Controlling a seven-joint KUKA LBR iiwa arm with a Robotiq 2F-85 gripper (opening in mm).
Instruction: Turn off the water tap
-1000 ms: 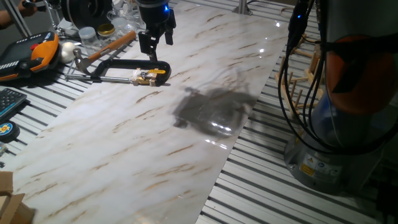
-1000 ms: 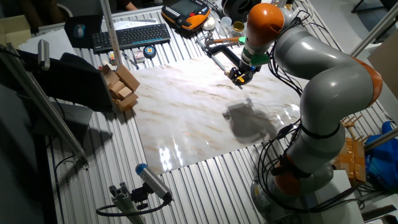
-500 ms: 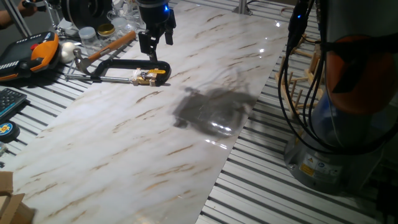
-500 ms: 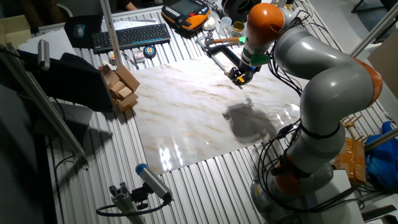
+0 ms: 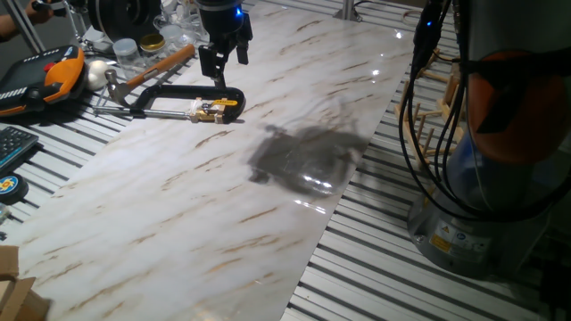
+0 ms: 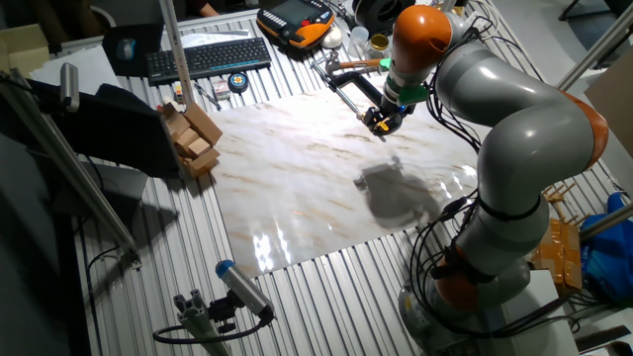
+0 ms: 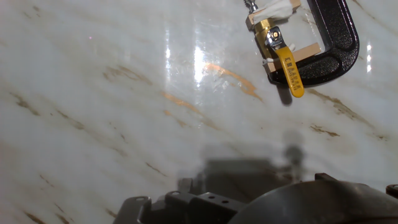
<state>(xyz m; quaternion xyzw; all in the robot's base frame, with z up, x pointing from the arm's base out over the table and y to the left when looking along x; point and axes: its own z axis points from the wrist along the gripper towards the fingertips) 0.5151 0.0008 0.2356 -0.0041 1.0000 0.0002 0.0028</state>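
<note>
The water tap (image 7: 272,36) is a small brass valve with a yellow lever (image 7: 290,71), held in the jaw of a black C-clamp (image 7: 341,37). The clamp (image 5: 178,92) lies near the far left edge of the marble board, and the tap (image 5: 212,109) sits at its right end. My gripper (image 5: 225,67) hangs high above the board, fingers apart with nothing between them. In the other fixed view the gripper (image 6: 381,120) appears over the clamp's near end. The hand view shows no fingertips; the tap lies at its top right.
A wooden-handled hammer (image 5: 159,64), an orange teach pendant (image 5: 55,76) and jars (image 5: 127,49) lie behind the clamp. A keyboard (image 6: 208,56) and wooden blocks (image 6: 194,138) sit off the marble board (image 5: 223,205). Cables (image 5: 417,116) hang by the arm's base.
</note>
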